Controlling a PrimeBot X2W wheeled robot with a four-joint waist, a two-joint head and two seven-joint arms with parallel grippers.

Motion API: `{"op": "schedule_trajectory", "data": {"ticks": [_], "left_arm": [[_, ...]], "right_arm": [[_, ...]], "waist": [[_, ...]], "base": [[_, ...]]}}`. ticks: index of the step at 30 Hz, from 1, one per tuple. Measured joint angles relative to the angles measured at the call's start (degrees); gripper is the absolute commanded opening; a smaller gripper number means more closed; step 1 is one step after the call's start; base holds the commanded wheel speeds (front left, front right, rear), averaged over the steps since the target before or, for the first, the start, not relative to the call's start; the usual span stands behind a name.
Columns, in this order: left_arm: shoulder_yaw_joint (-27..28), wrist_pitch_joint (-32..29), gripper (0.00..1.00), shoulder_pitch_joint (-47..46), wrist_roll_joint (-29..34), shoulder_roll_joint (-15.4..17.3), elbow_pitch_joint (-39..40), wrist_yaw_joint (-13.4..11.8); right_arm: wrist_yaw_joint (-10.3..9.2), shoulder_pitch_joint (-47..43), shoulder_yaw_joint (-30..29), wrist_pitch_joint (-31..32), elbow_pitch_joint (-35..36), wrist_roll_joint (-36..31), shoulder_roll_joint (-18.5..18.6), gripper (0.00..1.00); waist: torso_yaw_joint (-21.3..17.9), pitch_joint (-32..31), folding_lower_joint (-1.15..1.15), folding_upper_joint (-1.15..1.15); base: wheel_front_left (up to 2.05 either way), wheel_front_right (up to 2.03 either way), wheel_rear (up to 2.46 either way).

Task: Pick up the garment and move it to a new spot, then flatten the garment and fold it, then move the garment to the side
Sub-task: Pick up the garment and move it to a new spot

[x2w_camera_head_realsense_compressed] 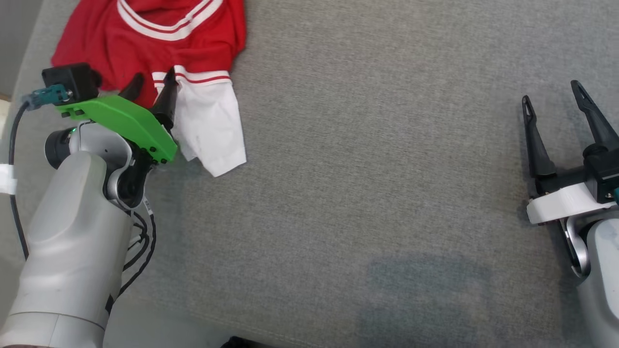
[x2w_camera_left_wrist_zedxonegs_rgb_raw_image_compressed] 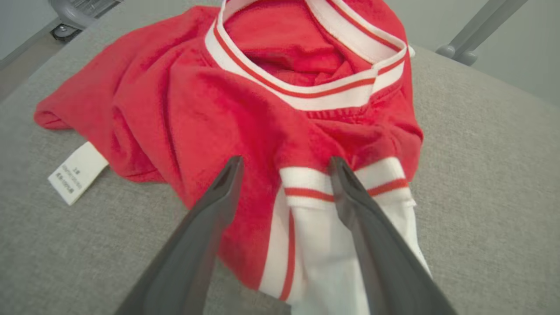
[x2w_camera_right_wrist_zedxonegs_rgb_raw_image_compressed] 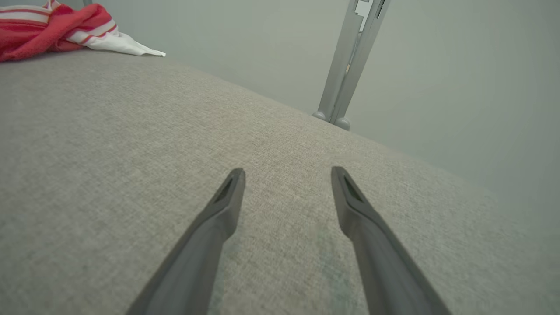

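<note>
The garment [x2w_camera_head_realsense_compressed: 159, 43] is a crumpled red top with white-and-red striped trim and a white sleeve, lying at the far left of the grey cushioned surface [x2w_camera_head_realsense_compressed: 362, 169]. My left gripper [x2w_camera_head_realsense_compressed: 154, 83] hangs open just above its near edge, fingers straddling the striped cuff where red meets white [x2w_camera_left_wrist_zedxonegs_rgb_raw_image_compressed: 306, 188]; nothing is pinched. The left wrist view shows the garment [x2w_camera_left_wrist_zedxonegs_rgb_raw_image_compressed: 183, 109] bunched, collar band up, a white care label sticking out at its left. My right gripper [x2w_camera_head_realsense_compressed: 551, 101] stands open far to the right over bare fabric, also open in its own view [x2w_camera_right_wrist_zedxonegs_rgb_raw_image_compressed: 286, 175], with the garment [x2w_camera_right_wrist_zedxonegs_rgb_raw_image_compressed: 52, 30] distant.
The grey surface's left edge [x2w_camera_head_realsense_compressed: 22, 72] runs close beside the garment and my left arm. A grey metal stand [x2w_camera_right_wrist_zedxonegs_rgb_raw_image_compressed: 345, 74] rises beyond the far edge. Floor shows past the near-left corner [x2w_camera_head_realsense_compressed: 159, 324].
</note>
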State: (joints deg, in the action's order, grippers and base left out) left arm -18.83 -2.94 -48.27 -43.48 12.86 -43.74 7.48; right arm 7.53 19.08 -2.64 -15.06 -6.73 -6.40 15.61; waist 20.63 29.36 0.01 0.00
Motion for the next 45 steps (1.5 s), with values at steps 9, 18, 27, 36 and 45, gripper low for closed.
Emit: {"op": "schedule_trajectory", "data": {"ticks": [9, 18, 27, 36, 45], "left_arm": [[-9.11, 1.78, 0.00, -0.88, -6.94, 3.39, -1.82, -0.01], [-17.67, 6.35, 0.00, -1.11, -10.60, 6.17, 8.14, 0.00], [-24.17, 1.85, 0.00, -1.71, -11.47, 7.21, 27.64, -0.10], [-31.49, -6.41, 0.00, 1.52, -11.70, 3.42, 45.48, -5.23], [-37.62, -7.04, 0.00, 3.31, -6.35, 0.12, 37.58, -9.00]], "right_arm": [[0.00, -0.12, -0.31, -0.12, 0.10, 0.37, -1.12, 1.00], [0.00, -2.48, -0.35, -0.09, -1.48, 1.76, -4.68, 1.00], [0.00, -5.73, -0.52, -0.09, -2.54, 3.31, -8.70, 1.00], [0.00, -6.84, -1.25, -0.09, -1.72, 4.38, -10.93, 1.00], [0.00, -7.10, -1.65, -0.08, -1.19, 5.71, -12.44, 1.00]], "waist": [[-4.74, 1.72, 0.00, 0.00], [-5.45, -3.13, 0.00, 0.00], [-7.30, -10.87, 0.00, 0.00], [-14.18, -15.36, -0.01, 0.00], [-23.51, -15.89, -0.01, 0.00]], "base": [[0.00, 0.00, 0.00], [0.00, 0.00, 0.00], [0.00, 0.00, 0.00], [0.00, 0.00, 0.00], [0.00, 0.00, 0.00]]}}
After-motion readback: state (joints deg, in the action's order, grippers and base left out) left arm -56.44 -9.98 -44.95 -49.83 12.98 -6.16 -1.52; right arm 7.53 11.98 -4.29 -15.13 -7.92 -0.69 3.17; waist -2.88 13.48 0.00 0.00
